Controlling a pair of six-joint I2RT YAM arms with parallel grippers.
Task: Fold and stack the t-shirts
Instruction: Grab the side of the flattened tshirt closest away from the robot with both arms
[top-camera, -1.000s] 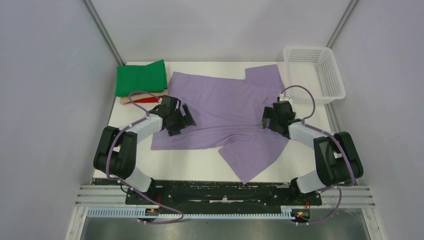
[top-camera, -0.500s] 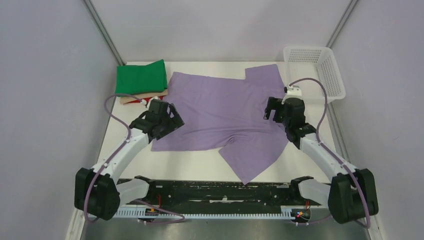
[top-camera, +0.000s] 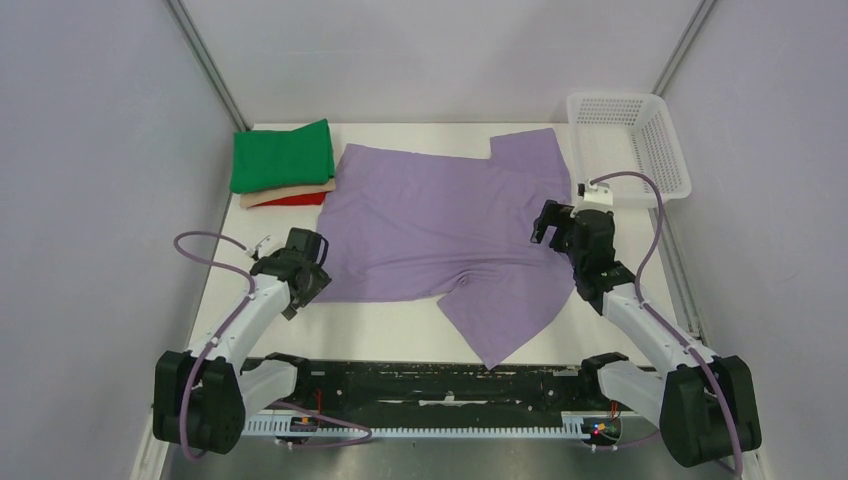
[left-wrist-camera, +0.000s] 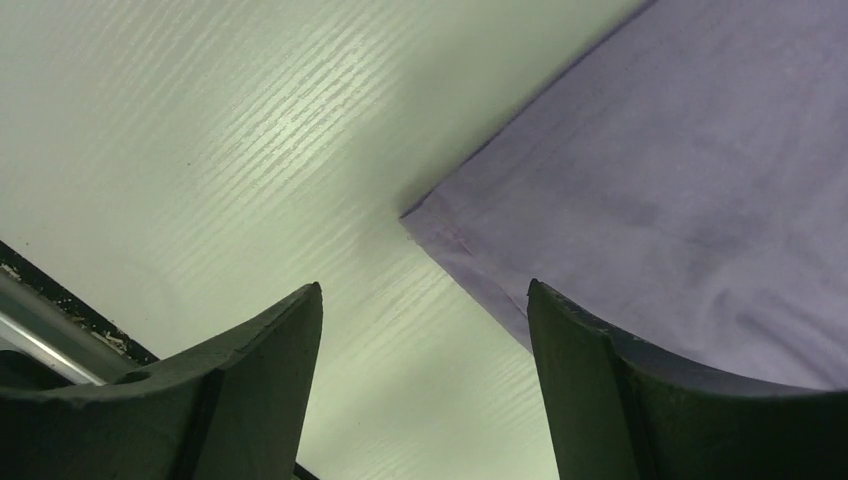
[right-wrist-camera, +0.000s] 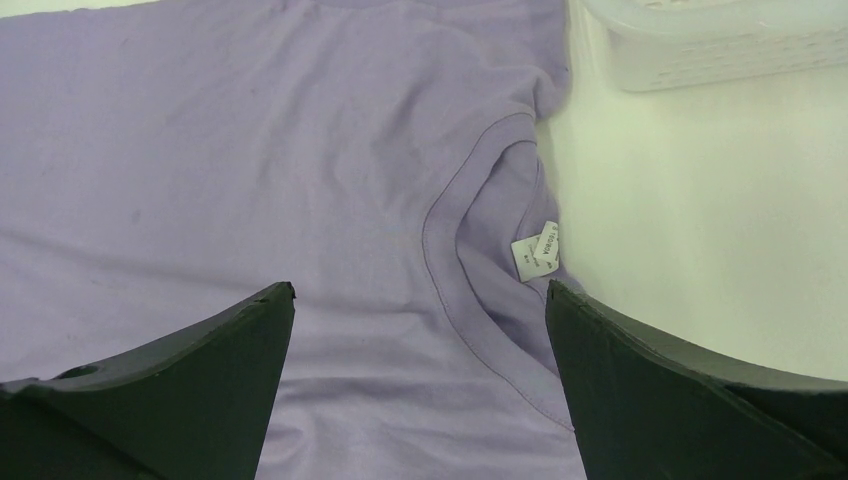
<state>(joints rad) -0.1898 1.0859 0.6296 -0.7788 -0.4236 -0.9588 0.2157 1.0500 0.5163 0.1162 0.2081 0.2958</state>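
The left gripper had moved toward the near edge and the right gripper had risen since the earlier frames. The left gripper sat with jaws spread and empty at the near-left hem corner of the lavender t-shirt, which lay spread on the table. The right gripper, likewise spread and empty, was over the collar beside the neck label. The green t-shirt, beige t-shirt and red t-shirt lay stacked far-left.

Left hand fingers apart, empty, right hand fingers apart, empty
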